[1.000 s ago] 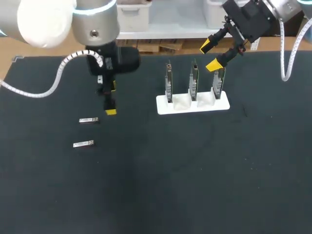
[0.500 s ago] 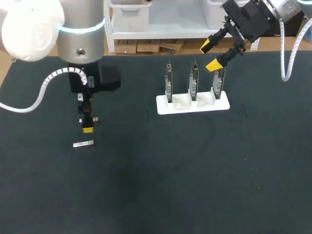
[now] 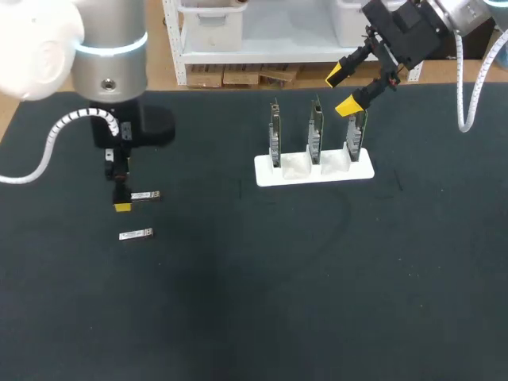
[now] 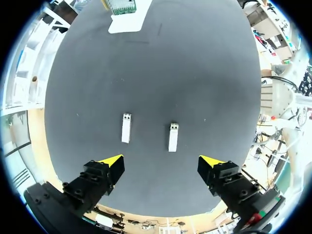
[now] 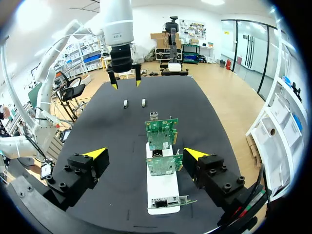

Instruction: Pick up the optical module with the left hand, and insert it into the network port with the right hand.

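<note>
Swung left, left gripper [image 4: 163, 165] hangs open short of a module [image 4: 173, 137]; centre over it, pinch long sides; right gripper [image 5: 141, 157] open.

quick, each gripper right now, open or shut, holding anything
Left gripper: open, holding nothing.
Right gripper: open, holding nothing.

Left arm [image 3: 107, 71]: wrist vertical, left gripper [image 3: 121, 202] pointing straight down, 2 fingers wide apart. Right arm [image 3: 456, 9]: right gripper [image 3: 342, 90] raised, angled down-left, 2 fingers spread.
</note>
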Tool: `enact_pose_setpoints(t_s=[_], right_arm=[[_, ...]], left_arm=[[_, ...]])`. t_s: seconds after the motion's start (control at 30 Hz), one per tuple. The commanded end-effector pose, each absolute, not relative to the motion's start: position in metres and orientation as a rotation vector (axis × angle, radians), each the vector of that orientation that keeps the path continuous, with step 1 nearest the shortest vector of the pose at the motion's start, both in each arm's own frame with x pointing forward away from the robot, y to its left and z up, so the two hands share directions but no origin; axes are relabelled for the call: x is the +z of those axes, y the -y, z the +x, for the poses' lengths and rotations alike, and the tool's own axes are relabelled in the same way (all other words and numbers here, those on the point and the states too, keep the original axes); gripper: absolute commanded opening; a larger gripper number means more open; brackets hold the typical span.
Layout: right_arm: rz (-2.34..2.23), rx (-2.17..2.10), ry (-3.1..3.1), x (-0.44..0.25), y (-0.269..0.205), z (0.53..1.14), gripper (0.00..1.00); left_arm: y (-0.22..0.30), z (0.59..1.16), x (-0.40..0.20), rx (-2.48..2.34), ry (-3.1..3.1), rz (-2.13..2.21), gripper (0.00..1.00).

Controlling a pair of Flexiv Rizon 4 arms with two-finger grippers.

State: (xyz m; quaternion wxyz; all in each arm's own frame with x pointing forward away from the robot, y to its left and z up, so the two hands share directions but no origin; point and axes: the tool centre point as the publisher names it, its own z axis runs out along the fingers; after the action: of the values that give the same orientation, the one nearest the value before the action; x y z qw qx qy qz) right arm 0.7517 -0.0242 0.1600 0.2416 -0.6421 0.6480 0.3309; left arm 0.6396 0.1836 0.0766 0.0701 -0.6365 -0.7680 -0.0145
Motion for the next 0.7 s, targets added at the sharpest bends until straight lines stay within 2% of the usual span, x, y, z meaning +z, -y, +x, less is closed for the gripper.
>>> enact_pose_setpoints(t_s=[0.03,0.47,0.7], right_arm=[[-1.752,0.900,-1.773,0.1602,0.0244,0.7494,1.00],[-1.752,0.900,-1.773,0.1602,0.0244,0.7494,1.00],[-1.752,0.900,-1.773,0.1602,0.0244,0.7494,1.00]], left_arm=[[-0.1806,0.6456,0.0763,0.026,2.368,-1.927,1.00],[-0.1806,0.6456,0.0763,0.026,2.368,-1.927,1.00],[-0.1723,0.6478,0.0812,-0.165,2.297,-2.101,1.00]])
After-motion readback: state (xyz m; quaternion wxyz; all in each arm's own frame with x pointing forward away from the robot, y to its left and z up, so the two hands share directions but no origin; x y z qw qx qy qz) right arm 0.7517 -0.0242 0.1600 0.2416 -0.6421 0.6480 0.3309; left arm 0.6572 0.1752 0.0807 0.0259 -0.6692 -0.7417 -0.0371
